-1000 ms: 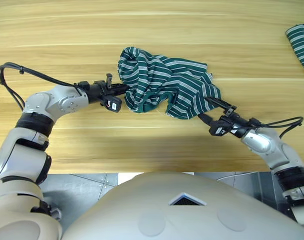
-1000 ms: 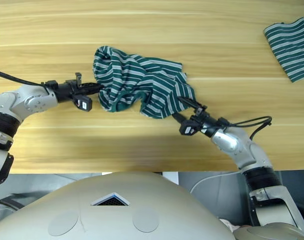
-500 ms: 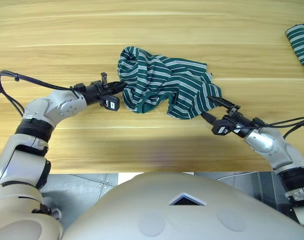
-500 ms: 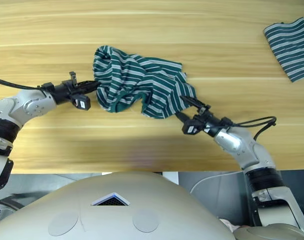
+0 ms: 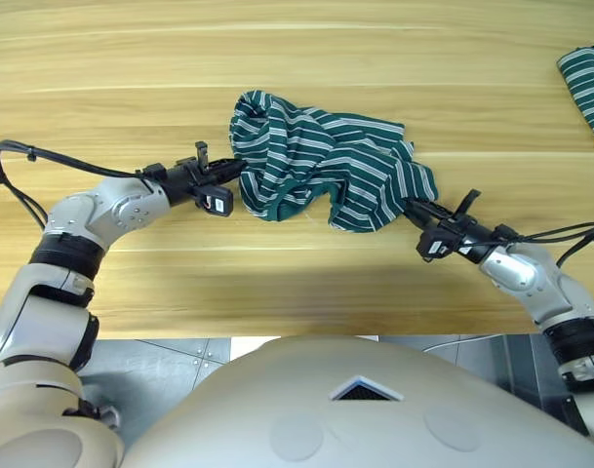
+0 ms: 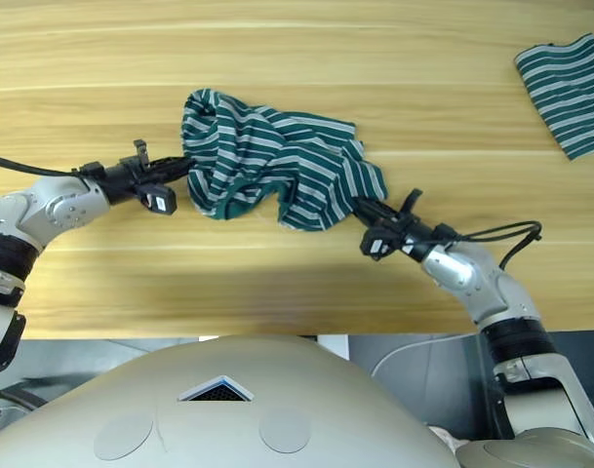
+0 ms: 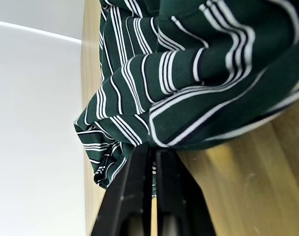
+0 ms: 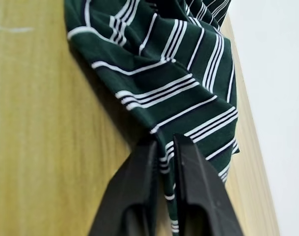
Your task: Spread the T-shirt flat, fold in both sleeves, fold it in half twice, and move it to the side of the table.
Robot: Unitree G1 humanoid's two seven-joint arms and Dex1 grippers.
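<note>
"So, how were the jaws set at that moment?"

"Both were pinched together on cloth. The left gripper (image 7: pixel 153 147) had its two black fingers pressed almost flat against each other, with a fold from the left edge of the T-shirt (image 5: pixel 316 156) nipped between the tips. The right gripper (image 8: pixel 164 140) was clamped the same way on a striped hem at the shirt's near right corner."

"Was that any different from half a second before?"

"On the right, yes. Its fingers had been spread, one on either side of that corner. Now they had closed on it, the wrist had turned and sat a little farther right, and the corner was drawn out slightly that way. The left arm was where it had been half a second earlier, though over the full second its forearm had settled a little lower."

"And the shirt itself?"

"It was a crumpled heap, dark green with thin white stripes. It lay about mid-table between the two grippers, bunched highest at its far left and not yet spread."

"What lay around it?"

"The table (image 5: pixel 277 58) had a light wood-grain top running right across the view. A folded striped cloth (image 6: pixel 568 80) in the same pattern lay at the far right, well apart from the heap. Grey floor tiles (image 5: pixel 170 349) showed below the table's near edge."
</note>
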